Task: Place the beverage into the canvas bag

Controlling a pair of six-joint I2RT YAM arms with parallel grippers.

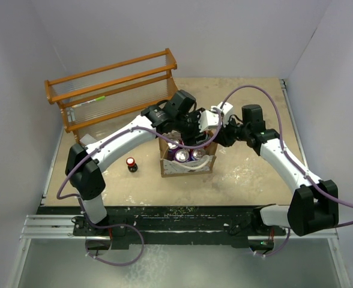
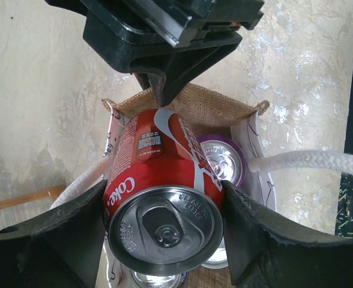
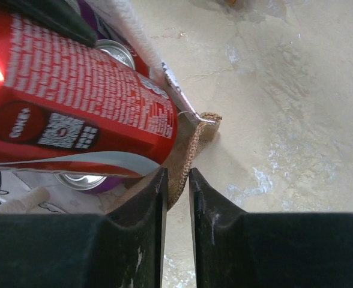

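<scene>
A red Coke can (image 2: pixel 164 156), the beverage, hangs tilted over the open mouth of the canvas bag (image 2: pixel 206 105), with my left gripper (image 2: pixel 164 198) shut on its sides just below the top. The tan bag (image 1: pixel 188 169) stands mid-table and holds purple cans (image 2: pixel 221 157). One white rope handle (image 2: pixel 308 161) hangs over the bag's front side. My right gripper (image 3: pixel 176 174) is at the bag's corner, its jaws nearly together with the woven rim (image 3: pixel 197 135) pinched between them. The red can (image 3: pixel 74 102) looms just left of those fingers. From above, both grippers (image 1: pixel 215 133) crowd over the bag.
A wooden slatted rack (image 1: pixel 113 90) stands at the back left. A small dark bottle with a red cap (image 1: pixel 131 164) is on the table left of the bag. White walls enclose the table on three sides.
</scene>
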